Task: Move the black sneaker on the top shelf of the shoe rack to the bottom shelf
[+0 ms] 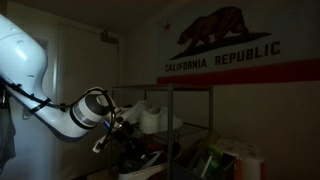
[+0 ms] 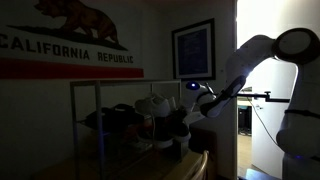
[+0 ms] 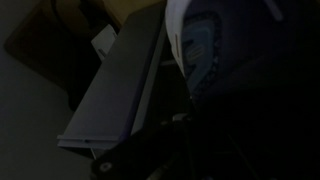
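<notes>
The scene is very dark. The wire shoe rack (image 1: 171, 125) stands under a California flag and also shows in an exterior view (image 2: 97, 125). My gripper (image 1: 117, 128) is at the rack's open side, level with the shoes, and shows in both exterior views (image 2: 185, 122). A dark shoe shape with a pale sole and a reddish streak (image 1: 146, 160) is held in the gripper at the rack; it may be the black sneaker. In the wrist view part of a shoe with a blue patch is close ahead. The jaws are lost in shadow.
Bulky white shoes (image 1: 150, 115) (image 2: 155, 105) sit in the rack by the gripper, with a dark shoe (image 2: 120, 120) beside them. A grey flat board (image 3: 110, 90) runs along the wrist view. A framed picture (image 2: 192, 50) hangs behind the rack, and boxes (image 1: 225, 160) lie beside it.
</notes>
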You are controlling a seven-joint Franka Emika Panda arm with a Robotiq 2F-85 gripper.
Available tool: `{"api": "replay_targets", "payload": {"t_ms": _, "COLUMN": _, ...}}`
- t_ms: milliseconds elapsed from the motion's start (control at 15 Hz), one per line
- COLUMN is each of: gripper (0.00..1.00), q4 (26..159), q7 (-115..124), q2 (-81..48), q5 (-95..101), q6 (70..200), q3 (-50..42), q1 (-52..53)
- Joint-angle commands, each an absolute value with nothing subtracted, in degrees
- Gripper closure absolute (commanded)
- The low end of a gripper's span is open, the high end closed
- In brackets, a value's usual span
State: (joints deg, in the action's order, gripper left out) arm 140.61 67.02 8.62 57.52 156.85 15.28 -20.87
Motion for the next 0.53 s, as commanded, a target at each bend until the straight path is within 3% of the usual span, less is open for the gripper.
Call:
{"api": "replay_targets", "payload": {"t_ms": 0, "gripper": 0.93, "q4": 134.05, "q7": 74.15, "q2": 3.19, "q5": 64.49, "q6": 157.01, "q3": 15.99, "q1": -21.98}}
{"api": "replay_targets", "payload": {"t_ms": 467, "gripper": 0.94, "q4": 127.47, "q7": 81.94, "q2": -4.93, "q5": 73.17, "q6": 156.74, "q3": 15.48, "q1": -20.7}}
